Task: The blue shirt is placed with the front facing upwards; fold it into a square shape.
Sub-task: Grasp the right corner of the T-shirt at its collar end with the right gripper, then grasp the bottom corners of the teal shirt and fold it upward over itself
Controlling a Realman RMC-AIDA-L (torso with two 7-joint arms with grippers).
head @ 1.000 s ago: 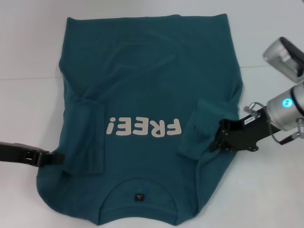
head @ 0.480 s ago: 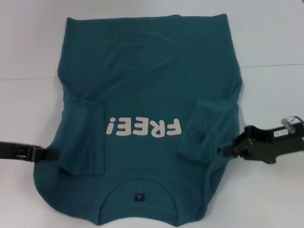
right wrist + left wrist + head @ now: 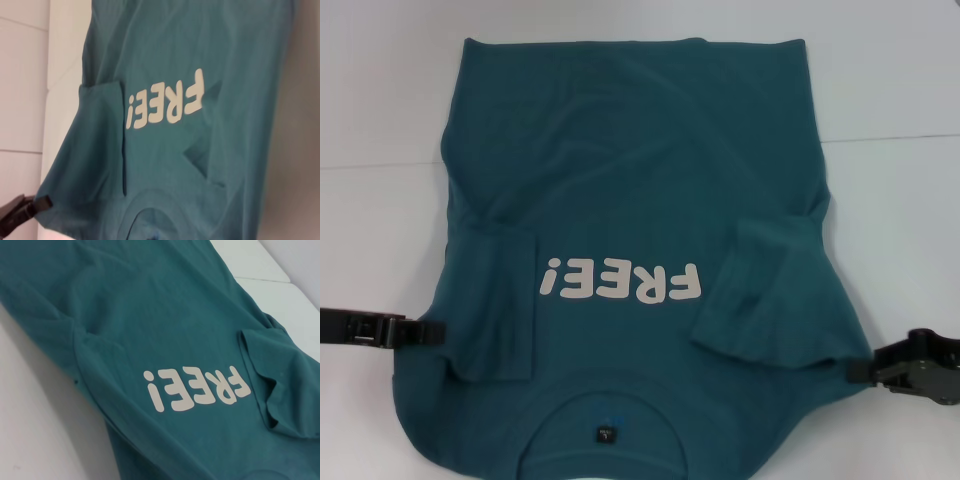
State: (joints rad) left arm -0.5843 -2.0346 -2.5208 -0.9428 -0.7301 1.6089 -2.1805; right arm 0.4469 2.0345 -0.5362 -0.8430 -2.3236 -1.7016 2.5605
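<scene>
Blue shirt (image 3: 630,190) lies flat; each claw, left (image 3: 430,332) and right (image 3: 865,368), apparently touches a side edge.

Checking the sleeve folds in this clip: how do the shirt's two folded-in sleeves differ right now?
On the blue shirt, the left sleeve lies straight, parallel to the shirt's side, with neat edges. The right sleeve lies slanted toward the lettering and looks more rumpled. Both are folded inward onto the chest, flanking the lettering. The left pincer and right pincer sit at the shirt's side edges.

Bare table (image 3: 900,90) open around the blue shirt (image 3: 630,180) (both sleeves folded inward).
</scene>
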